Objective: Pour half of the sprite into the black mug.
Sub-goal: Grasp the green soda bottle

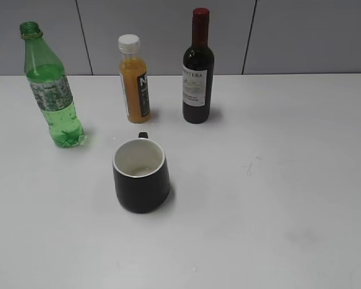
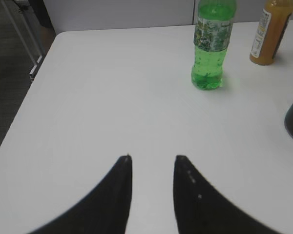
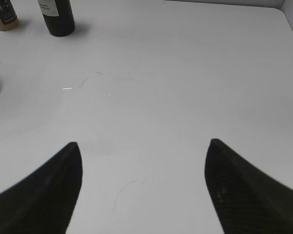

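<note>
The left gripper (image 2: 153, 163), narrowly parted and empty, is well short of the tall uncapped green plastic sprite bottle (image 1: 51, 90); the right gripper (image 3: 142, 146) is gaping wide, empty.

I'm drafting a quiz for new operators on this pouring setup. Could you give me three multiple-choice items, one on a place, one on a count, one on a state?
1. Where does the sprite stand relative to the black mug in the exterior view?
A. behind it, to the left
B. in front of it
C. inside it

2. How many bottles stand on the table?
A. one
B. three
C. five

3. What state is the left pincer in?
A. shut on the sprite
B. shut on the mug's handle
C. open, holding nothing

Answers:
1 A: the green bottle is far left, farther back than the mug.
2 B: the sprite, the orange juice bottle and the wine bottle.
3 C: the left wrist view shows only bare table between its tips.
</note>
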You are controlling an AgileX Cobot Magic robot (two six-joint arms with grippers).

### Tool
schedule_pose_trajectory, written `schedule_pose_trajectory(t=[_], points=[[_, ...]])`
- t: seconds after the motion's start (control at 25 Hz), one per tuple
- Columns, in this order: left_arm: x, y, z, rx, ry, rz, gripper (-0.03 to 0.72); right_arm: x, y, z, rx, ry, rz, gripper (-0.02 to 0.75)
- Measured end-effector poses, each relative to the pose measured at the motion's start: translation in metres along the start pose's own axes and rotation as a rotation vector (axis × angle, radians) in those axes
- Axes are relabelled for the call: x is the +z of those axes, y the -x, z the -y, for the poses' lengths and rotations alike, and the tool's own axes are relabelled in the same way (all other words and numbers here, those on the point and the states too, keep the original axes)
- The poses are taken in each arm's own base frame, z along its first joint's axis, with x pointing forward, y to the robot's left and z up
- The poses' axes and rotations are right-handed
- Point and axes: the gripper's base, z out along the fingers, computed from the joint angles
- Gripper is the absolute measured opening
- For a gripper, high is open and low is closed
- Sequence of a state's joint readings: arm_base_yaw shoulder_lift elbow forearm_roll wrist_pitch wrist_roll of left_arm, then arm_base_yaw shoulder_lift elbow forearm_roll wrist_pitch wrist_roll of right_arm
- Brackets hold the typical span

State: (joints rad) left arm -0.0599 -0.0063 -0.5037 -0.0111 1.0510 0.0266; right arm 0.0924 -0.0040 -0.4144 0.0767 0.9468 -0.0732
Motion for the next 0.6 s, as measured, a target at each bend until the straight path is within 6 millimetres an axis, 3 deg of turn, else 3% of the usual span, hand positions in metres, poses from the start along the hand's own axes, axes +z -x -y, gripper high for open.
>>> schedule_pose_trajectory(t=[0.36, 0.48, 0.6], points=[[0.0, 0.0, 0.0002, -0.001, -0.002, 0.0, 0.26, 0.0, 0.0, 0.0, 0.0, 0.0, 0.0, 0.59], [0.0, 0.0, 0.0002, -0.001, -0.002, 0.0, 0.382, 0.0, 0.0, 0.0, 0.0, 0.0, 0.0, 0.59], [0.0, 0.0, 0.0005, -0.003, -0.005, 0.0, 0.587, 0.0, 0.0, 0.0, 0.0, 0.0, 0.0, 0.59]])
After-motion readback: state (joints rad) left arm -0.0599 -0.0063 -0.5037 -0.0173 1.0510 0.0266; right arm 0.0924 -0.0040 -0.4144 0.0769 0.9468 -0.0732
